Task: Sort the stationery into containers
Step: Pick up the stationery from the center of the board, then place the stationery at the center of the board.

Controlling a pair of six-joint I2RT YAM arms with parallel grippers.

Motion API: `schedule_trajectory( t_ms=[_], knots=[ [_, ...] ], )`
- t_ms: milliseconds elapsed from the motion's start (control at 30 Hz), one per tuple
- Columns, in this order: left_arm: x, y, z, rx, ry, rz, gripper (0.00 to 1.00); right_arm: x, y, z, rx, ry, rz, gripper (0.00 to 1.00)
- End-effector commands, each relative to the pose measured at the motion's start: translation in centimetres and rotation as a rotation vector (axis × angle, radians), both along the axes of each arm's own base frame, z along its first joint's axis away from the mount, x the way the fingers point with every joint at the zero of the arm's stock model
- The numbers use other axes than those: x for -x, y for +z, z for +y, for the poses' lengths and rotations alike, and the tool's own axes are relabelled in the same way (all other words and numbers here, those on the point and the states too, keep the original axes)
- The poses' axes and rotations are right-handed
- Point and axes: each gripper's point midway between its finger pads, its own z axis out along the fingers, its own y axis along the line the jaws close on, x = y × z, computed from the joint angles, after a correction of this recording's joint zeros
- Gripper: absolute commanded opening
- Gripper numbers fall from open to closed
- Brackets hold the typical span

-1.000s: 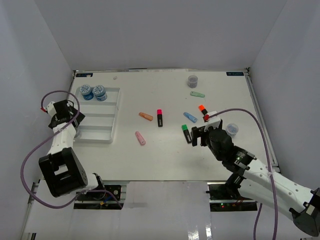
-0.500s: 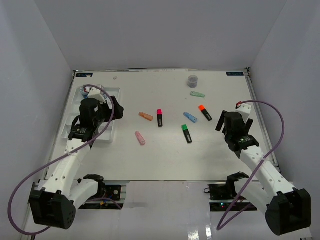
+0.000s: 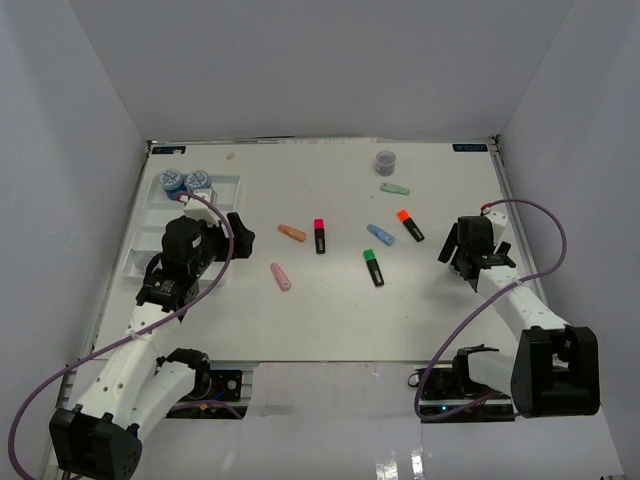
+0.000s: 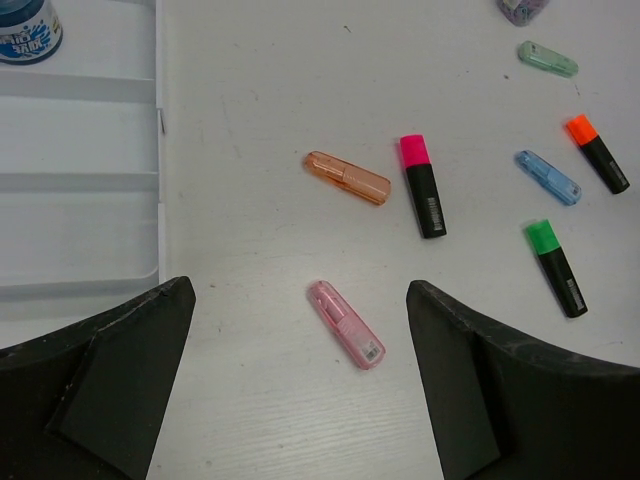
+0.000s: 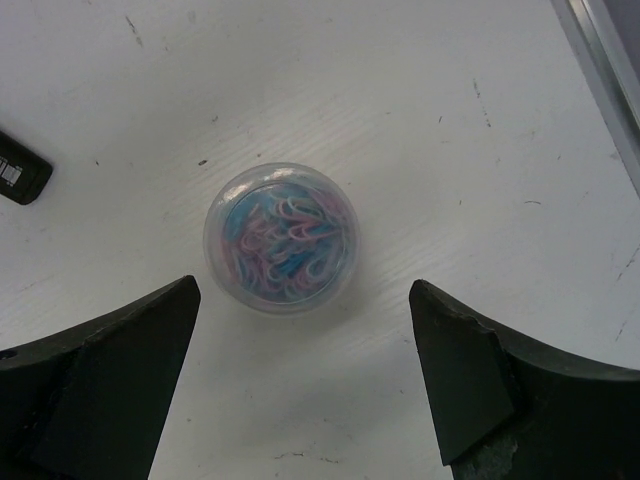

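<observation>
1. Stationery closest to the R gripper (image 5: 304, 288): a clip jar (image 5: 280, 238). It is clear and round, packed w/ blue, pink & white clips, and stands upright on the table (image 5: 480, 130).
2. The R claw is spread wide. The jar sits centred betw. its two black fingers (image 5: 100, 380), and neither one touches it. From above, this spot is close to the table's right edge, abt halfway back.
3. L gripper (image 4: 300, 288): also wide apart & holding nothing. It hangs just beside the near-right corner of the tray (image 4: 80, 180).
4. Nearest piece to the L claw is the pink marker (image 4: 345, 325). It lies flat in line w/ the gap and is not touched.
5. Further out, toward the table centre, are the orange marker (image 4: 347, 178) & the pink-cap highlighter (image 4: 422, 186). They are near each other but apart.
6. Rightward of those lie the green-cap highlighter (image 4: 556, 268), the blue marker (image 4: 548, 177) and the orange-cap highlighter (image 4: 597, 153). All lie flat, none touching.
7. Toward the far edge, right of centre, is the green marker (image 4: 547, 58). The grey jar (image 3: 385, 160) stands just beyond it, near the far edge.
8. The tray is white w/ long compartments. It lies along the left edge, reaching toward the far-left corner.
9. The tray's far compartment holds two blue jars (image 3: 172, 182) side by side.
</observation>
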Motion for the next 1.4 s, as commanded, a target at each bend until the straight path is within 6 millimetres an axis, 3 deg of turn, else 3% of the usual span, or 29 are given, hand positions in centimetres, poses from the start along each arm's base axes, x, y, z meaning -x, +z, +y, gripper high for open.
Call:
schedule_trajectory(
  t_ms=[0,100,200,433,600,767,833,1033,1167,1367],
  knots=[
    [0.1,0.5,0.3,-0.006,0.018,-0.015,0.98,-2.2,1.3,0.5,-0.033,0.013,-0.070,0.92],
    [0.0,0.3,0.3,-0.005,0.017,-0.010,0.98,-2.4,0.5,0.8,-0.043,0.024,-0.055,1.00],
    [0.0,0.3,0.3,-0.007,0.018,-0.008,0.98,-2.3,-0.5,0.8,-0.050,0.020,-0.030,0.87],
    [-0.1,-0.1,0.3,-0.007,0.017,0.003,0.98,-2.4,-1.1,0.2,-0.010,0.005,-0.024,0.75],
    [-0.1,-0.2,0.3,-0.008,0.019,0.005,0.98,-3.0,-0.8,-0.2,0.019,0.010,-0.025,0.61],
    [-0.1,-0.2,0.3,-0.008,0.019,0.008,0.98,-3.5,0.0,1.5,0.041,0.114,-0.042,0.47],
    [-0.1,-0.2,0.3,-0.008,0.019,0.008,0.98,-3.8,1.2,3.8,0.078,0.218,-0.071,0.45],
    [-0.2,-0.5,0.2,-0.010,0.018,0.017,0.98,-3.3,4.5,15.1,0.079,0.650,-0.176,0.46],
    [-0.3,-0.7,0.2,-0.010,0.019,0.027,0.98,-0.5,6.0,23.8,0.036,0.946,-0.225,0.47],
    [-0.3,-0.9,0.0,-0.010,0.009,0.033,0.98,2.2,6.8,33.4,0.050,1.228,-0.243,0.48]
  ],
)
